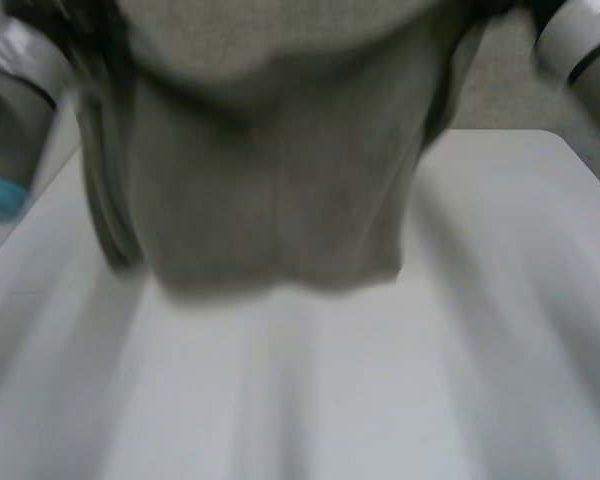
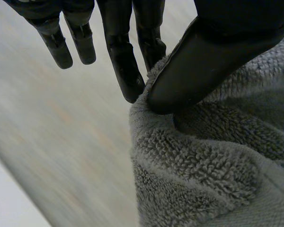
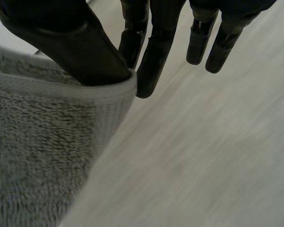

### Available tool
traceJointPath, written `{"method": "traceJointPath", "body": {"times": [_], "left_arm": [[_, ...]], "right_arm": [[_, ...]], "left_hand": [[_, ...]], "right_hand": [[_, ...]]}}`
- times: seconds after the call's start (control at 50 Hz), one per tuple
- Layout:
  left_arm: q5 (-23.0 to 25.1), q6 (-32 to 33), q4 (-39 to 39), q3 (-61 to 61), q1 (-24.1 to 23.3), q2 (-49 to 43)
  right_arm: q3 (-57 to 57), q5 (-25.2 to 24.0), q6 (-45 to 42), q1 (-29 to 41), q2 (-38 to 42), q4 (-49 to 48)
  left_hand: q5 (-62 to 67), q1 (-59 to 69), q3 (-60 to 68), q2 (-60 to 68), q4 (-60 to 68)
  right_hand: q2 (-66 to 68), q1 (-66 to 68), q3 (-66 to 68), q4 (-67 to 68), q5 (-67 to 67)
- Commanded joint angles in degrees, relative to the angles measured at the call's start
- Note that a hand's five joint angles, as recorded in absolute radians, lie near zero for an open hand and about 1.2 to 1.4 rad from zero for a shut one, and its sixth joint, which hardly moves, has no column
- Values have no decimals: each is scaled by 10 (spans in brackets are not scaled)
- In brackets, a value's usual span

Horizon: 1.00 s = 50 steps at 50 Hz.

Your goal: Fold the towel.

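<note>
Aloft — towel (image 1: 270,200) pinch-tight in robot hands (image 2: 208,61) (image 3: 71,42)

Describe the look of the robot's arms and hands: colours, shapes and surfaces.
Both hands are black. The left hand has slim, segmented fingers with rounded tips and a broad, smooth thumb; the right hand looks the same. The left arm is rounded and grey with a light-blue cap; the right arm is grey with a dark band.

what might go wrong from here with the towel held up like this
The towel hangs from both hands over the table. The right robot hand pinches just the hem at the edge, so it may slip free. The left robot hand pinches bunched cloth, so the towel might come down creased or uneven.
</note>
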Motion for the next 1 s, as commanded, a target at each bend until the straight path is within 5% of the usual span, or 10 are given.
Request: {"method": "traceJointPath", "body": {"times": [0.02,0.16,0.44,0.58,0.82,1.0], "left_arm": [[6,-41,118,-53,22,121],[82,-38,108,-182,52,95],[112,4,98,-394,94,-13],[153,47,49,-426,104,-14],[162,47,-11,-425,127,31],[157,54,-10,-414,117,-20]], "right_arm": [[78,-18,92,-37,-83,-126],[206,-90,58,-54,-82,-93],[431,-158,-101,-50,-42,-86],[483,-154,-163,-51,-41,-67],[494,-142,-121,-47,-77,-4],[482,-72,-120,-43,-22,-13]], "left_hand": [[50,72,-33,57,-38],[50,72,-33,57,-38],[50,72,-33,57,-38],[50,72,-33,57,-38],[50,72,-33,57,-38],[50,72,-33,57,-38]], "right_hand": [[64,51,-30,-44,37],[64,51,-30,-44,37],[64,51,-30,-44,37],[64,51,-30,-44,37],[64,51,-30,-44,37],[64,51,-30,-44,37]]}}
